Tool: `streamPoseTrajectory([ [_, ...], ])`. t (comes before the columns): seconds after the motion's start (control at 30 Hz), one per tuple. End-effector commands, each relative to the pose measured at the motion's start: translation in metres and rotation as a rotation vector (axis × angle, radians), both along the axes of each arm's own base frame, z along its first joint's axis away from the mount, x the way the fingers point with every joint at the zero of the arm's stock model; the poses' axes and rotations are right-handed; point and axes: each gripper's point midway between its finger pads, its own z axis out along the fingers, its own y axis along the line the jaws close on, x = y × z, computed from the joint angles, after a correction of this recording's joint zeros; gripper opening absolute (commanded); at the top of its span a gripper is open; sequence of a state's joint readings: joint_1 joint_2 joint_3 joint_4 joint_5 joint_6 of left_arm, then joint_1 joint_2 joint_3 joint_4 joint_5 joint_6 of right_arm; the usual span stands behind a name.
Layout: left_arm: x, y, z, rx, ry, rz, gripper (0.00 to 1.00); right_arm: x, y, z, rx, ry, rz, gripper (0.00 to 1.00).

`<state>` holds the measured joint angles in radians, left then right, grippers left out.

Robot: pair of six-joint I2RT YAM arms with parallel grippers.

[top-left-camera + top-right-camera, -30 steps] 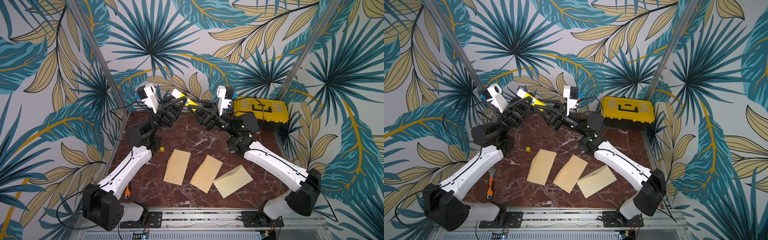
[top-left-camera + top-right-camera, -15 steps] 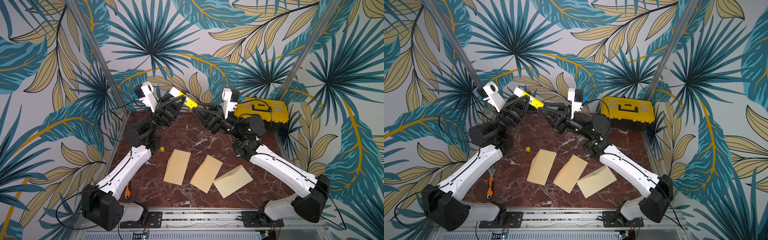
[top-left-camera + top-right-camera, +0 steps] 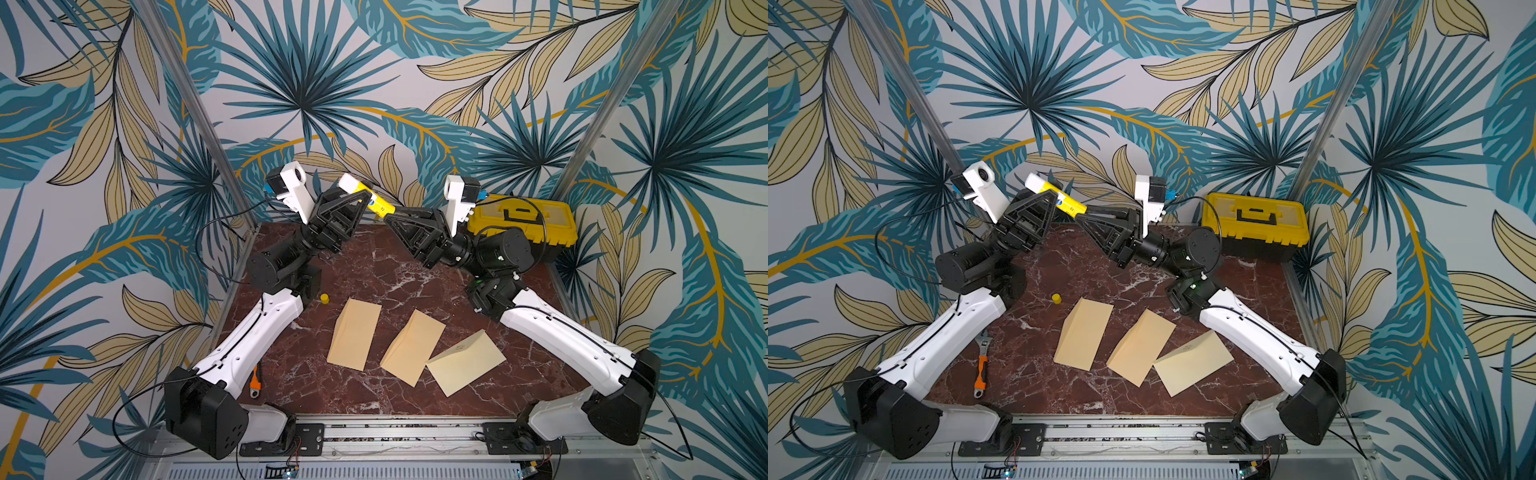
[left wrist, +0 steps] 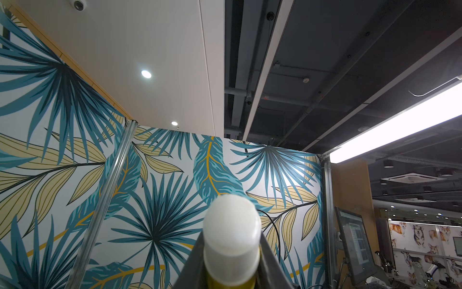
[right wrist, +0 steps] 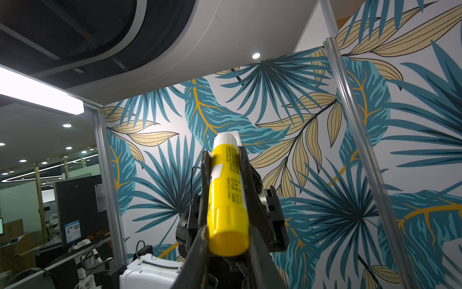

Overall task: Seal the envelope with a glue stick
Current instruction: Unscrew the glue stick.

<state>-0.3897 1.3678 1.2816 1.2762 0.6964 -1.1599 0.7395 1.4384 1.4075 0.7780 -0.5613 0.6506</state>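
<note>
One yellow cap (image 3: pixel 324 298) shows only in both top views.

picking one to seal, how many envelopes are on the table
3, in a row on the table: left envelope, middle envelope, right envelope. None looks hidden.

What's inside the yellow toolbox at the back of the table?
The yellow toolbox is closed: only its lid and black handle show; the lid hides whatever is inside.
</note>
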Motion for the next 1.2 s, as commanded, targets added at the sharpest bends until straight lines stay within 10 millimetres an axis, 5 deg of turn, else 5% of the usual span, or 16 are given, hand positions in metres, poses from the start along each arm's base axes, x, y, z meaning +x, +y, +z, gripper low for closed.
streamPoseTrajectory([
  [0.0, -0.026, -0.007, 0.001, 0.062, -0.126, -0.057, 0.1, -0.008, 0.0, 0.011, 0.039, 0.042, 0.094, 0.03],
  [0.3, -0.058, -0.013, 0.0, 0.175, -0.311, -0.09, 0.07, -0.003, 0.005, 0.02, 0.136, 0.285, 0.36, 0.05],
  [0.4, -0.058, -0.013, 0.001, 0.179, -0.311, -0.082, 0.07, -0.004, 0.004, 0.027, 0.19, 0.332, 0.456, 0.05],
  [0.47, -0.051, -0.012, 0.003, 0.162, -0.278, -0.066, 0.07, -0.006, 0.001, 0.03, 0.203, 0.316, 0.463, 0.14],
  [0.5, -0.045, -0.012, 0.004, 0.154, -0.246, -0.054, 0.07, -0.006, 0.002, 0.029, 0.188, 0.307, 0.443, 0.24],
  [0.63, -0.023, -0.009, 0.005, 0.098, -0.115, 0.01, 0.07, -0.001, 0.004, 0.014, 0.061, 0.228, 0.215, 0.38],
  [0.87, 0.005, 0.0, 0.004, 0.03, 0.097, 0.062, 0.08, 0.001, -0.006, -0.004, -0.173, -0.112, -0.234, 0.44],
  [1.17, 0.034, 0.014, 0.0, -0.065, 0.335, 0.07, 0.08, -0.01, -0.006, -0.01, -0.257, -0.63, -0.506, 0.58],
])
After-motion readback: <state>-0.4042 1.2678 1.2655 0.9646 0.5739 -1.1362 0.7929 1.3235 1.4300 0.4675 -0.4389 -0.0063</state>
